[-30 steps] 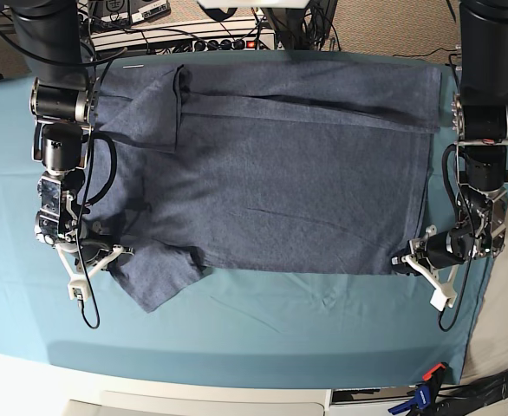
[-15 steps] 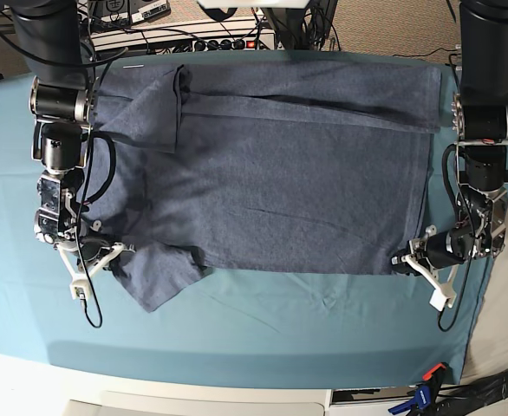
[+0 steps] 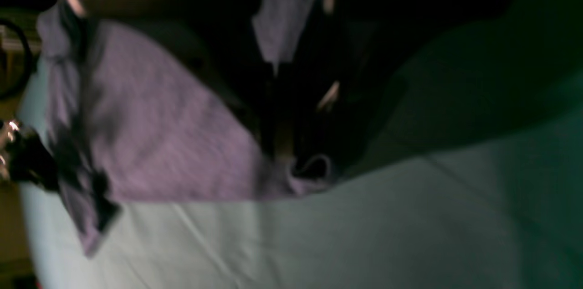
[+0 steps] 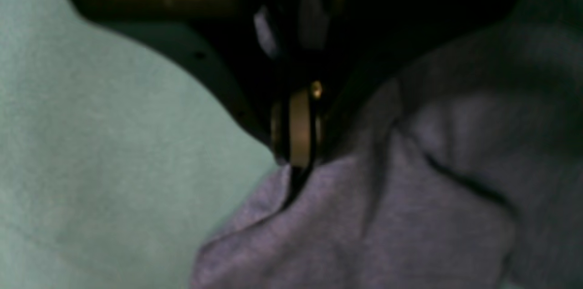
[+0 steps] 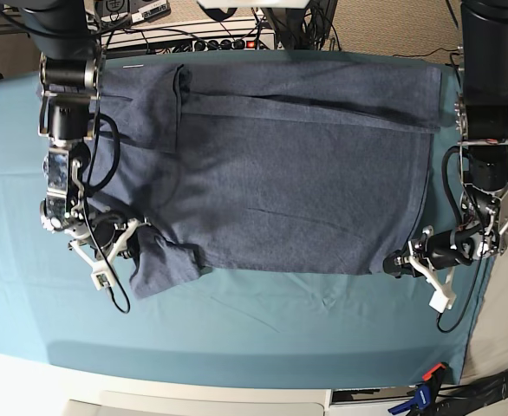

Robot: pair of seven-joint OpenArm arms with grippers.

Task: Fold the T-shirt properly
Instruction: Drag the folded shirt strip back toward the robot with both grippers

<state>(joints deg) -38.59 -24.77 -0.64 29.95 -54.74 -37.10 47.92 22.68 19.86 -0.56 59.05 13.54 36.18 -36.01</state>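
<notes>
Blue-grey cotton fills the middle of the base view: the T-shirt (image 5: pixel 271 173) lies spread plain side up on the teal table cloth (image 5: pixel 263 334) that covers the table, one sleeve folded over near the far edge and the other sleeve bunched at the near edge; the right tool (image 5: pixel 131 236) sits at that bunched sleeve on this view's left, pinched onto the cloth of the shirt; the left tool (image 5: pixel 401 262) sits at the shirt's near corner on this view's right, closed on the hem there; both arms reach in from the far side.

Left wrist view, dark and blurred: the left tool (image 3: pixel 291 161) has its jaws together with a small curl of the T-shirt (image 3: pixel 173 143) caught between them; the rest of the shirt stretches away to the left over the table cloth (image 3: pixel 364 234).

Right wrist view, also blurred: the right tool (image 4: pixel 296 161) is clamped on a raised ridge of the T-shirt (image 4: pixel 387 216); wrinkled fabric spreads right and below it; bare table cloth (image 4: pixel 114 143) lies to the left.
</notes>
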